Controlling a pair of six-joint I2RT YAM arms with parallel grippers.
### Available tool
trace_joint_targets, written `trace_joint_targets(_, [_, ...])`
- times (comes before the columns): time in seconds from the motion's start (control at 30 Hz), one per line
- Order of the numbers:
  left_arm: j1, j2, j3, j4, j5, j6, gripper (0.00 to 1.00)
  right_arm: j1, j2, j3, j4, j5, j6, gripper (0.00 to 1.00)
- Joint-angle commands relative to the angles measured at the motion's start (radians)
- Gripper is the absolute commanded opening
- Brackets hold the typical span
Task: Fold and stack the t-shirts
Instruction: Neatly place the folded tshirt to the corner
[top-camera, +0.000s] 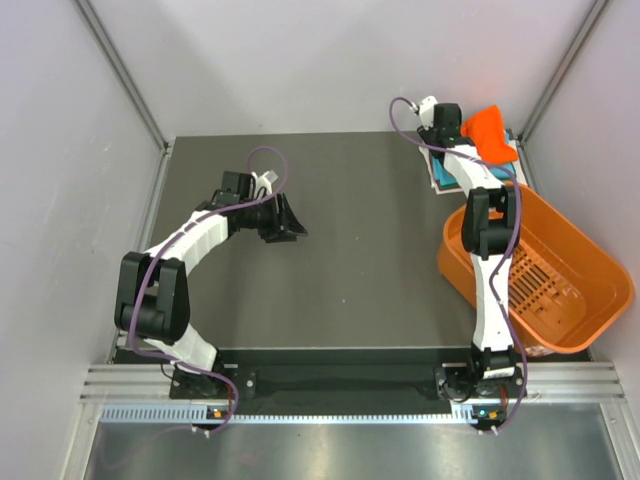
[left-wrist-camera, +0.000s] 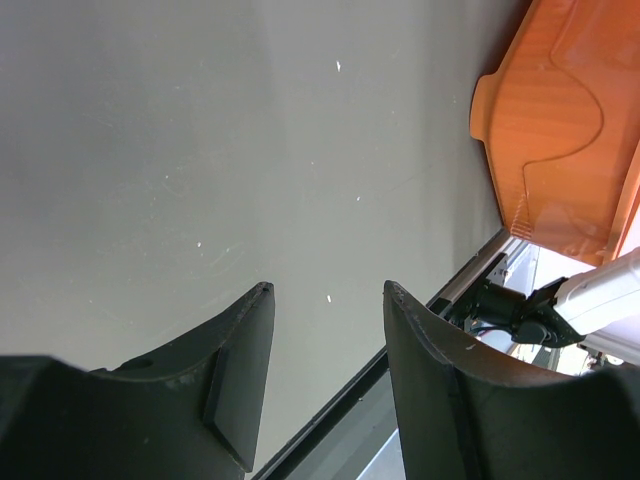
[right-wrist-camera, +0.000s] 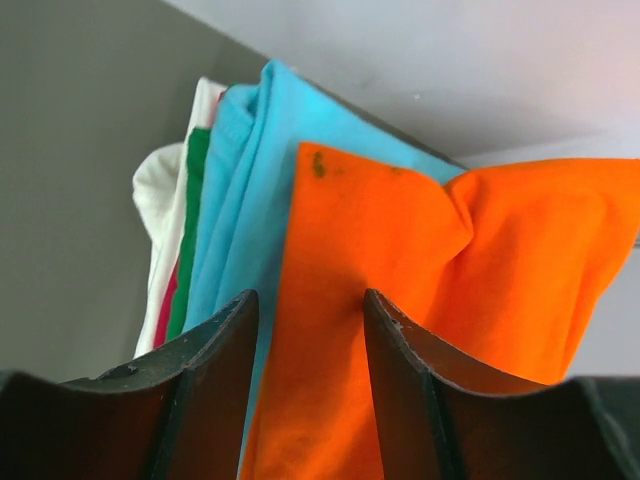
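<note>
A bright orange t-shirt (top-camera: 492, 130) lies rumpled on top of a stack of folded t-shirts in the table's far right corner. A turquoise one (top-camera: 443, 178) is directly under it. In the right wrist view, the orange shirt (right-wrist-camera: 420, 300) covers the turquoise shirt (right-wrist-camera: 240, 180), with white (right-wrist-camera: 165, 190) and green (right-wrist-camera: 195, 200) edges beneath. My right gripper (top-camera: 468, 137) (right-wrist-camera: 308, 293) is over the stack, jaws apart, tips against the orange cloth, which creases at the right fingertip (right-wrist-camera: 372, 300). My left gripper (top-camera: 290, 222) (left-wrist-camera: 325, 287) hangs open and empty over bare table, left of centre.
A rigid orange slotted basket (top-camera: 580, 235) sits tilted at the right edge of the dark table (top-camera: 350, 260), beside the right arm; its corner shows in the left wrist view (left-wrist-camera: 540, 120). Grey walls close in the back and both sides.
</note>
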Motion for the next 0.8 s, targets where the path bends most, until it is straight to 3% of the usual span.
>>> trace_joint_targets(0.0, [0.003,-0.013,0.008,0.051,0.027,-0.006,0.52,0.013,-0.013,-0.002,-0.045,0.012,-0.038,0.47])
trace_joint_targets(0.5, [0.004,-0.013,0.005,0.057,0.03,-0.011,0.52,0.025,0.008,0.03,-0.028,0.112,-0.101,0.46])
trace_joint_targets(0.77, [0.004,-0.01,0.005,0.057,0.03,-0.011,0.52,0.03,0.027,0.047,-0.024,0.101,-0.103,0.37])
